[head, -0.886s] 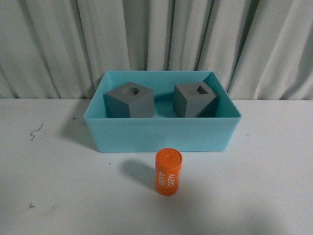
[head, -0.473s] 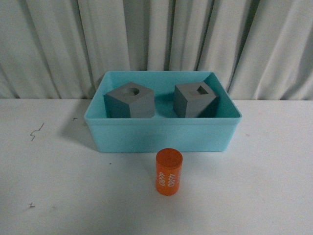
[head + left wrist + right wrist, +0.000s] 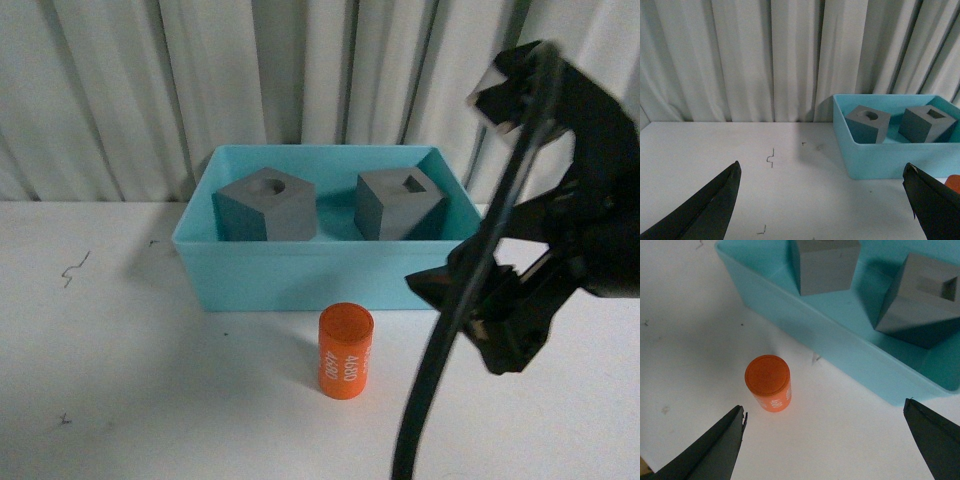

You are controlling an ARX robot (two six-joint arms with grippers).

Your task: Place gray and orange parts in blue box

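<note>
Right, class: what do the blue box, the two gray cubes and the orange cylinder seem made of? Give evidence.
The shallow turquoise-blue box looks like moulded plastic: smooth, even colour, thin rim. The gray cube with a round recess and the gray cube with a rectangular recess are matte, glare-free; probably plastic. The orange cylinder seems smooth plastic with printed white lettering.

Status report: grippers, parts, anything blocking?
Left gripper and right gripper open, empty. Round-recess cube and square-recess cube in box; orange cylinder upright on table in front of it, near right gripper. Nothing blocking it.
</note>
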